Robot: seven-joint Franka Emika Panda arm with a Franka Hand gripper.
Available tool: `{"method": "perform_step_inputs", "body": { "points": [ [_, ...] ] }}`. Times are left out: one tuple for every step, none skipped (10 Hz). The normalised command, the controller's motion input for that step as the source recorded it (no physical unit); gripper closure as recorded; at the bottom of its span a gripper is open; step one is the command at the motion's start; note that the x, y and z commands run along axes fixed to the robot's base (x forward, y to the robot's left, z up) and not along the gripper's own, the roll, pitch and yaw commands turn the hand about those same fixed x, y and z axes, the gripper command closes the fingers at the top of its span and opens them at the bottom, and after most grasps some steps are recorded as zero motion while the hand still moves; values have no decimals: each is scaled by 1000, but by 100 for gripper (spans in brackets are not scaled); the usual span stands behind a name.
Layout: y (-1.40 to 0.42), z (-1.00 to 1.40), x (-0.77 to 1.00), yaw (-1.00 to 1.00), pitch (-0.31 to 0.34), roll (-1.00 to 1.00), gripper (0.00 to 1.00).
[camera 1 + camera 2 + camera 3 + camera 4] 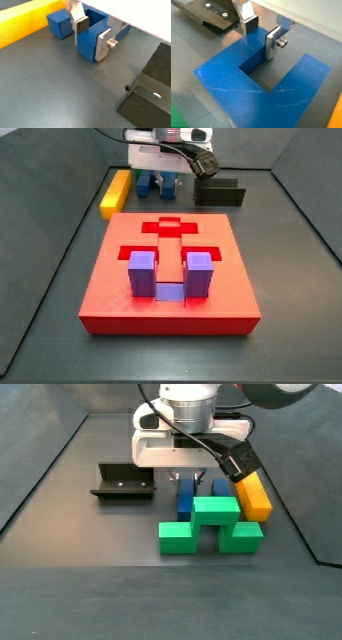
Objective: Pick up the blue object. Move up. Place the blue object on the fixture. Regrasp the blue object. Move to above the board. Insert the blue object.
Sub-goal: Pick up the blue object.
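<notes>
The blue object [90, 46] is a deep-blue U-shaped block standing on the dark floor next to the yellow bar. My gripper [92, 33] is down over it, its two fingers on either side of one prong, one finger [81, 23] in the slot and the other against the outer face. It also shows in a wrist view [261, 33] with the blue object [234, 82] filling the picture. The fixture [148, 95] stands a short way off, with nothing on it. In a side view the gripper [167, 173] is beyond the red board [167, 293], which holds a purple U block.
A long yellow bar [116, 190] lies beside the blue object. The fixture [218, 193] stands on its other side. In a side view a green block [211, 524] sits right in front of the blue object [201, 490], with the yellow bar [251, 494] beside it.
</notes>
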Motion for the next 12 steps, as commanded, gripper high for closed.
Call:
{"method": "perform_step_inputs", "body": {
  "points": [
    [0,0,0,0,0,0,100],
    [0,0,0,0,0,0,100],
    [0,0,0,0,0,0,100],
    [0,0,0,0,0,0,100],
    [0,0,0,0,0,0,100],
    [0,0,0,0,0,0,100],
    [0,0,0,0,0,0,100],
    [0,0,0,0,0,0,100],
    [0,0,0,0,0,0,100],
    [0,0,0,0,0,0,100],
    [0,0,0,0,0,0,100],
    [0,0,0,0,0,0,100]
  ]
}}
